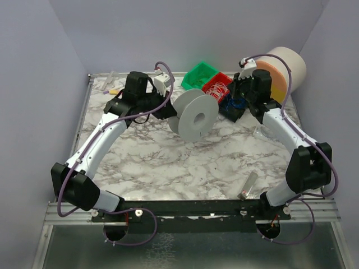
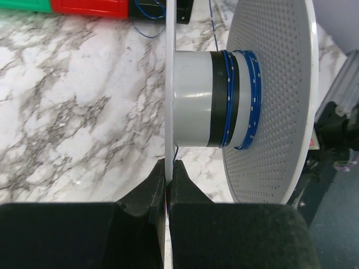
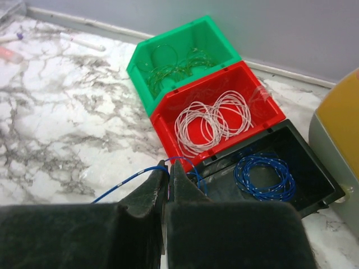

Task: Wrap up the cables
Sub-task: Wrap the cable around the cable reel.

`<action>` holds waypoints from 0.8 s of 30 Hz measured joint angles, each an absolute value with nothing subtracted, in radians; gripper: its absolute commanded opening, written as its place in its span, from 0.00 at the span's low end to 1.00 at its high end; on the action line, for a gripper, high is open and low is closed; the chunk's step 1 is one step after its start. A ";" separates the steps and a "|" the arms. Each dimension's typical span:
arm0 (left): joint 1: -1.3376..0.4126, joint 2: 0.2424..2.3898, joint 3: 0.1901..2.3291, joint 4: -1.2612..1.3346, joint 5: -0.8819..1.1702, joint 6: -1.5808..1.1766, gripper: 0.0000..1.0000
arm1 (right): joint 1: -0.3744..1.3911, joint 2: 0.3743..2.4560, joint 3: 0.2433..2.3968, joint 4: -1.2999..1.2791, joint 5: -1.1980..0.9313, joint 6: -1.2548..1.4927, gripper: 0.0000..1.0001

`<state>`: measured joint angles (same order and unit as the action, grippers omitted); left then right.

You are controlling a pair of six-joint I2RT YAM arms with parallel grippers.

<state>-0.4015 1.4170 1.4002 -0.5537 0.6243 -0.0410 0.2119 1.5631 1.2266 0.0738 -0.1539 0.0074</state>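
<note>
A white spool [image 1: 193, 115] is held up over mid-table. My left gripper [image 1: 170, 110] is shut on the rim of its near flange [image 2: 168, 84], the fingertips [image 2: 178, 171] pinching the thin disc. A few turns of blue wire [image 2: 227, 101] lie round the grey hub [image 2: 193, 98]. My right gripper [image 3: 168, 168] is shut on the blue wire [image 3: 126, 180], which runs left over the table and loops back into the black bin [image 3: 303, 162]. Thin green wires [image 3: 168, 70] lie in the green bin [image 3: 143, 59], apart from both grippers.
White wire rings [image 3: 213, 120] lie in the red bin [image 3: 168, 131]; a blue coil [image 3: 263, 176] lies in the black bin. A big cream and orange roll [image 1: 283, 70] stands far right. A clear tube [image 1: 247, 186] lies near the right base. Walls close three sides.
</note>
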 measured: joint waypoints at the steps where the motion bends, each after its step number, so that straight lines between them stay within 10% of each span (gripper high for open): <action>1: -0.407 1.415 1.400 -0.561 0.605 -0.030 0.00 | 0.212 1.559 1.227 0.063 -0.173 -0.005 0.01; 24: -0.572 1.357 1.387 -0.615 0.149 0.153 0.00 | 0.208 1.382 1.421 -0.531 -0.754 -0.226 0.01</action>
